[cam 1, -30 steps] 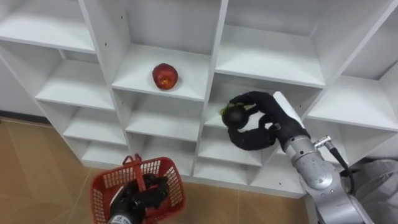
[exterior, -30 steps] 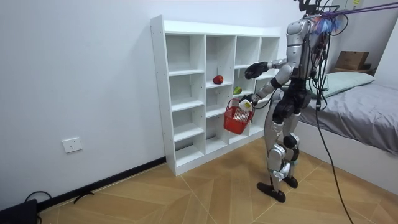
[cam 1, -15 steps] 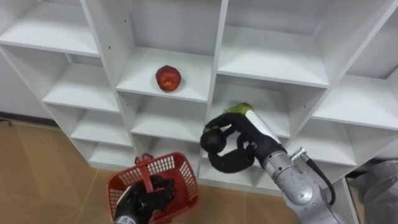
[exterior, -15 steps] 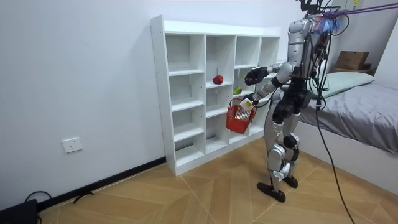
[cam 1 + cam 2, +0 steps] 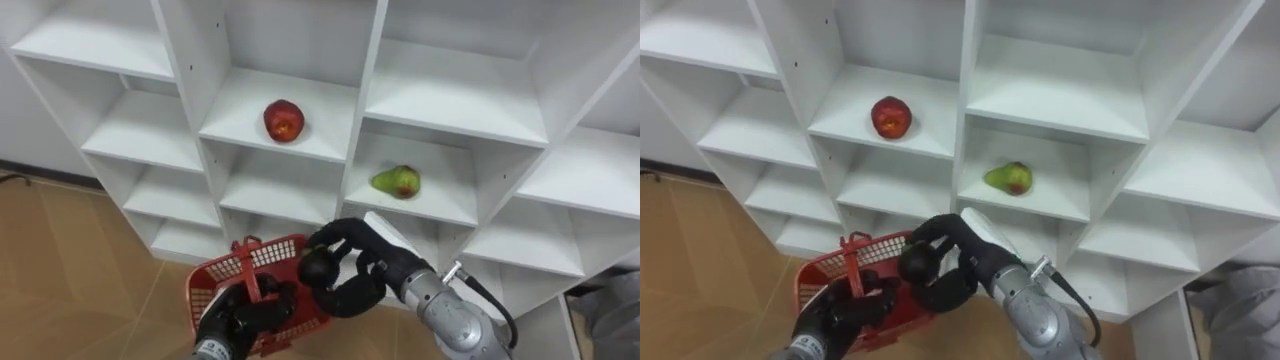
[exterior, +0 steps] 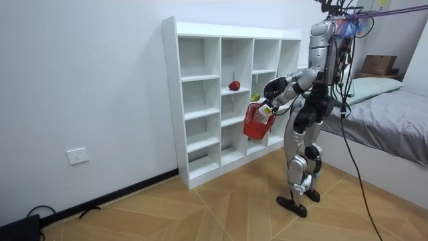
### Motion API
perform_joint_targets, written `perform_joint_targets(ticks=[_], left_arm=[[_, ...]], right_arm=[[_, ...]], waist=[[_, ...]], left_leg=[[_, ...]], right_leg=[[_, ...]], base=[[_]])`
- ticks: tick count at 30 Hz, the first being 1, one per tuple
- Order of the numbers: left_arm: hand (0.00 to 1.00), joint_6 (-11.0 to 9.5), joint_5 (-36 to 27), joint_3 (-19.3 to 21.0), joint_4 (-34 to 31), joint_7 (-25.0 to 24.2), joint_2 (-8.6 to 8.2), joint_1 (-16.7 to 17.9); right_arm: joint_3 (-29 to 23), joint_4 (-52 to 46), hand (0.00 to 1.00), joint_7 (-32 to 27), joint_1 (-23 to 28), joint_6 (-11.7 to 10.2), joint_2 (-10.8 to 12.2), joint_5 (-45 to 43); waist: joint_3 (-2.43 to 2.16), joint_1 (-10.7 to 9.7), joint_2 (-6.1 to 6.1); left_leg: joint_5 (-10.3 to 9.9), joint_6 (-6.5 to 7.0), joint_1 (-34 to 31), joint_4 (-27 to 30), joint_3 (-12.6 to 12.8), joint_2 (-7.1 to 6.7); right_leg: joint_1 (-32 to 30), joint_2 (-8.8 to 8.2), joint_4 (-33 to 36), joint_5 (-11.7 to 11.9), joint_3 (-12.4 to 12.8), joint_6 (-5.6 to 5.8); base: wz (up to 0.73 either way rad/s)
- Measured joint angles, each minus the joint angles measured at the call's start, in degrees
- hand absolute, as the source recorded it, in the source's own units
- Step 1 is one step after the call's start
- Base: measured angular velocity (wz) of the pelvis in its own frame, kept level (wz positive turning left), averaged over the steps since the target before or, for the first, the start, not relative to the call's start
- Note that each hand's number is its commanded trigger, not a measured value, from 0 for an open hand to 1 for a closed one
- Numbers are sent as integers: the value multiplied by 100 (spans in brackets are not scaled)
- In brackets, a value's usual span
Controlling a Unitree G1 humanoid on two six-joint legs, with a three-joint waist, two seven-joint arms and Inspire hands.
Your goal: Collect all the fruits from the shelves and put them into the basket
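**Q:** where's the fruit rn?

**A:** dark round fruit [image 5: 318, 268] is gripped in my right hand [image 5: 375, 270] fingers, right over the red basket [image 5: 262, 250] at its right rim. my left hand [image 5: 230, 320] has its fingers curled round the handle. basket sits down-left of the fruit, so probably just a short lower-and-drop.

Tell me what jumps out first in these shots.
The right hand, fingers curled round a dark round thing, hangs by the rim of the red basket, which the left hand holds by its handle. Behind, in the white shelf unit, a red apple and a green pear sit in neighbouring columns, the pear lower.
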Motion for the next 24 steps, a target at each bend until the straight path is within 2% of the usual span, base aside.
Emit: perform_joint_targets(ticks=[9,11,24], left_arm=[[100,14,120,-10,1,-59,-48,-27],[100,42,118,-8,1,-59,-48,-28],[100,60,117,-115,6,-59,-65,-47]], right_arm=[[177,84,100,63,-7,50,-10,-126],[194,83,100,63,-22,126,5,-123],[287,243,100,67,-271,277,71,-118]], waist=[[26,137,18],[36,177,0],[51,187,-63]], left_leg=[[-3,3,-19,-21,-2,1],[-3,3,-38,-19,-6,0],[-2,4,-112,9,-42,-3]], right_leg=[[2,5,0,0,0,0],[-11,5,-6,-2,-2,1],[-75,1,37,1,-7,0]], base=[[0],[0],[0]])
